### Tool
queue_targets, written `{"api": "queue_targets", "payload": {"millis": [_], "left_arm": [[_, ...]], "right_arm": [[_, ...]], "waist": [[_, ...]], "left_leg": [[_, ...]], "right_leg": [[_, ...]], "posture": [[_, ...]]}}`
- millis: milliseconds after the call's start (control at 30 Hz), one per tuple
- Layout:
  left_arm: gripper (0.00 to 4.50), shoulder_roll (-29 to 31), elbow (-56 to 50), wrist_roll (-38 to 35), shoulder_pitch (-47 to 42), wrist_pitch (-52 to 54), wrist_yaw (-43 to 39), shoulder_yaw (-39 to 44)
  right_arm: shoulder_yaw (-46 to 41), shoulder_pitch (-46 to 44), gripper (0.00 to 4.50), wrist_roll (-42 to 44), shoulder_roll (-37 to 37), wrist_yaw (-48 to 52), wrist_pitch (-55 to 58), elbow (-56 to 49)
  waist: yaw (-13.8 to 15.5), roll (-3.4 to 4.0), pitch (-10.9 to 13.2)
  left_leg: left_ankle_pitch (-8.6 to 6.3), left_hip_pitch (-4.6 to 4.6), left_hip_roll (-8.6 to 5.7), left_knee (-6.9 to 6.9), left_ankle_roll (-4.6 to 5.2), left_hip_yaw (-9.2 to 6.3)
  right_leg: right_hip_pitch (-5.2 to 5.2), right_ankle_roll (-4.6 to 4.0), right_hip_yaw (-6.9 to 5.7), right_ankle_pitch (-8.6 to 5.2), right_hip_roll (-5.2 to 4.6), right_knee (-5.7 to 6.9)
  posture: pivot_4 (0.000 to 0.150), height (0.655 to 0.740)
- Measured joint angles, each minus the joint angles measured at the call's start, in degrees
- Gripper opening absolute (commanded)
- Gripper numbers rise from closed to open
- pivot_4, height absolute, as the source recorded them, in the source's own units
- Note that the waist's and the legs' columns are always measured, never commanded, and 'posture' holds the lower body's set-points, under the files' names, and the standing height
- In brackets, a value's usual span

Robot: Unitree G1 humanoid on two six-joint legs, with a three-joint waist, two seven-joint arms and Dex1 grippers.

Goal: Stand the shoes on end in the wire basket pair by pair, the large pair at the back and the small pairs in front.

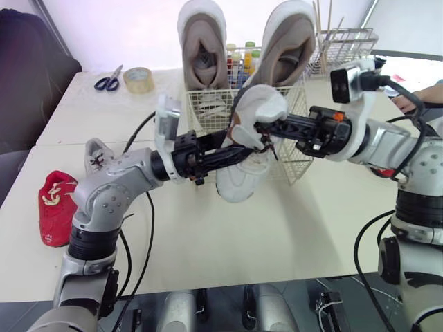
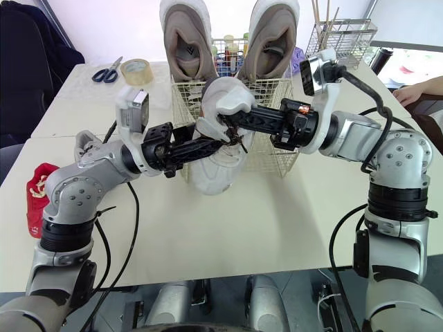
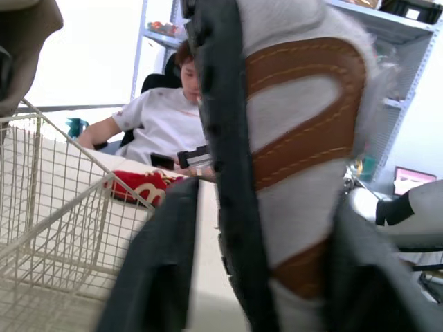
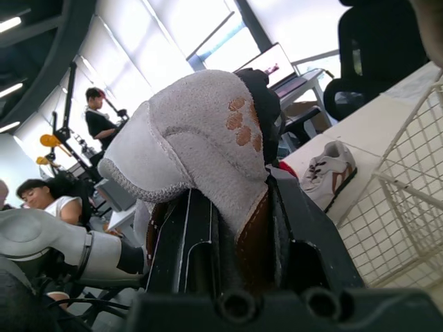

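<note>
left eye view: we clamp one white shoe (image 1: 239, 181) in both left gripper (image 1: 232, 147) and right gripper (image 1: 262, 128) before the basket (image 1: 295, 163); big pair (image 1: 204, 43) stands on end at its back.

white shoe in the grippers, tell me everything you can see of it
The white shoe is a small sneaker of pale suede-like fabric with brown stitched straps and a dark sole edge. It is held on end, heel up and toe down, just in front of the basket and over the table. The left gripper and right gripper both clamp it.
</note>
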Motion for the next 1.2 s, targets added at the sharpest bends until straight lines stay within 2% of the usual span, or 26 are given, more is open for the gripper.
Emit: {"api": "queue_targets", "payload": {"millis": [67, 300, 400, 533, 700, 800, 1033, 1200], "left_arm": [[4.42, 0.01, -0.01, 0.17, 0.00, 0.40, 1.04, 0.09], [4.42, 2.29, -5.04, -1.62, 2.42, 2.18, 8.17, 4.90], [4.42, 2.47, -8.66, -4.34, 5.86, 2.51, 14.88, 9.43], [4.42, 0.07, -13.76, -10.13, 9.48, 1.77, 25.90, 14.13], [4.42, -3.91, -20.59, -14.62, 13.21, 0.25, 36.56, 12.96], [4.42, -2.13, -22.21, -14.74, 15.54, 0.71, 37.67, 10.96], [4.42, 9.65, -22.61, -20.07, 20.26, 3.68, 31.06, 10.76], [4.42, 11.26, -22.53, -20.87, 21.29, 3.47, 29.43, 10.67]], "right_arm": [[-0.01, -0.01, 0.36, 0.16, -0.01, 0.28, 0.07, -0.22], [-2.12, -3.42, 0.36, -1.90, -3.47, 1.59, -1.79, 1.37], [-4.11, -4.22, 0.36, -4.74, -6.16, 3.89, -4.37, 3.58], [-4.80, -4.36, 0.36, -10.97, -8.70, 7.70, -8.60, 7.30], [-5.11, -7.32, 0.36, -16.96, -9.60, 11.67, -14.37, 12.21], [-5.13, -10.12, 0.36, -20.90, -10.01, 13.17, -18.26, 15.15], [0.64, -15.03, 0.36, -36.51, -10.02, 22.70, -35.77, 22.89], [4.04, -15.66, 0.36, -42.06, -6.93, 27.95, -41.82, 27.10]], "waist": [[0.01, 0.00, 0.00], [-0.15, 0.01, 0.00], [-0.09, 0.00, 0.00], [0.07, 0.00, 0.01], [0.01, 0.00, 0.01], [0.00, 0.00, 0.01], [-0.38, 0.01, 0.01], [-0.32, 0.02, 0.01]], "left_leg": [[0.00, -0.01, 0.00, 0.00, 0.01, 0.00], [-0.01, -0.05, 0.01, -0.04, 0.01, -0.01], [-0.01, -0.05, 0.00, -0.05, 0.01, -0.01], [-0.01, -0.06, -0.01, -0.04, 0.01, -0.01], [-0.01, -0.05, -0.02, -0.03, 0.01, 0.01], [-0.01, -0.04, 0.00, -0.04, 0.00, 0.00], [-0.01, -0.04, 0.01, -0.07, -0.05, 0.04], [0.13, -0.05, 0.00, -0.07, -0.29, 0.06]], "right_leg": [[0.00, 0.00, 0.00, 0.00, 0.00, -0.01], [-0.06, 0.00, 0.01, 0.00, -0.01, -0.04], [-0.05, 0.00, 0.01, 0.00, -0.02, -0.07], [-0.02, 0.00, 0.02, 0.00, -0.03, -0.10], [-0.02, 0.00, 0.05, 0.00, -0.01, -0.10], [-0.03, 0.00, 0.04, 0.00, 0.03, -0.08], [-0.06, -0.01, 0.04, -0.01, 0.02, -0.13], [-0.08, -0.01, 0.04, -0.01, 0.00, -0.13]], "posture": [[0.150, 0.7400], [0.150, 0.7400], [0.150, 0.7400], [0.150, 0.7400], [0.150, 0.7400], [0.150, 0.7400], [0.150, 0.7400], [0.150, 0.7400]]}}
